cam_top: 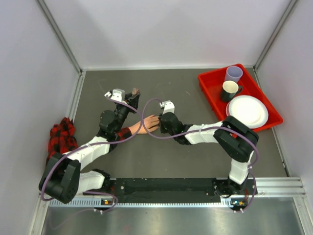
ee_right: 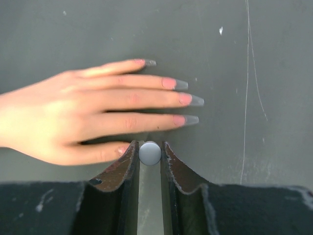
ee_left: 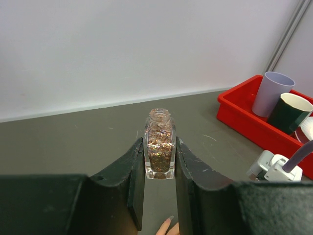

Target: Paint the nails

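A peach mannequin hand (cam_top: 149,124) lies palm down on the grey table, with its red-and-black plaid sleeve (cam_top: 124,133) towards the left arm. In the right wrist view the hand (ee_right: 88,112) spreads its long nails (ee_right: 188,99), pink at the base with clear grey tips. My right gripper (ee_right: 149,152) is shut on a grey round-topped brush cap (ee_right: 149,153) right beside the thumb, whose nail is partly hidden behind a finger. My left gripper (ee_left: 159,147) is shut on an uncapped square bottle of copper glitter polish (ee_left: 159,144), held upright above the table behind the hand.
A red tray (cam_top: 210,88) at the back right holds a lavender cup (cam_top: 234,73), a dark mug (cam_top: 230,90) and a white plate (cam_top: 247,111). Bunched plaid cloth (cam_top: 61,134) lies by the left wall. White walls close in the table.
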`<state>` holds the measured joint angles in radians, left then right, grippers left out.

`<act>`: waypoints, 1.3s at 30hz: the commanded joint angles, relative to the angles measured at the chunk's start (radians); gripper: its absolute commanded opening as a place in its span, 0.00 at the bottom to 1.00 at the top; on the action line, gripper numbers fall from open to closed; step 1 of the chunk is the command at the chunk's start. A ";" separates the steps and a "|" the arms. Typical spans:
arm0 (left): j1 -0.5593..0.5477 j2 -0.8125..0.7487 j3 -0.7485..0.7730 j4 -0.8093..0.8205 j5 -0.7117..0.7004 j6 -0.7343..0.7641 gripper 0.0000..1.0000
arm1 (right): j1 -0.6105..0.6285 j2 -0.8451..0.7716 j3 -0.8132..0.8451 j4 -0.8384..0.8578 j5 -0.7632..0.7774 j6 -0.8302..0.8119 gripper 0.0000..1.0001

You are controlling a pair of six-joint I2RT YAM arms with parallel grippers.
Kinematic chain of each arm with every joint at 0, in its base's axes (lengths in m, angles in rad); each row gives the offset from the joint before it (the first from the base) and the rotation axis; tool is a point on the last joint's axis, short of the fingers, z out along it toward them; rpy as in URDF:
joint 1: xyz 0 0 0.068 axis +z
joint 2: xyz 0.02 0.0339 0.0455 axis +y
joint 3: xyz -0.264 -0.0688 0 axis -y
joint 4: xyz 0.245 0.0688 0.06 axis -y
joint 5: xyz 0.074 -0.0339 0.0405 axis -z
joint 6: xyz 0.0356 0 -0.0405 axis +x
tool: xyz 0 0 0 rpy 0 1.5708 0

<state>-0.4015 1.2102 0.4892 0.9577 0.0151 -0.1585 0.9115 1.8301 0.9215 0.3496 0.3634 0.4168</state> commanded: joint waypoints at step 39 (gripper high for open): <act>0.004 -0.024 0.003 0.044 0.022 -0.012 0.00 | 0.030 -0.048 -0.001 0.094 -0.058 -0.010 0.00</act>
<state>-0.4015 1.2064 0.4892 0.9569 0.0296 -0.1593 0.9276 1.8145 0.8967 0.3820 0.3157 0.4122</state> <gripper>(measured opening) 0.305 0.179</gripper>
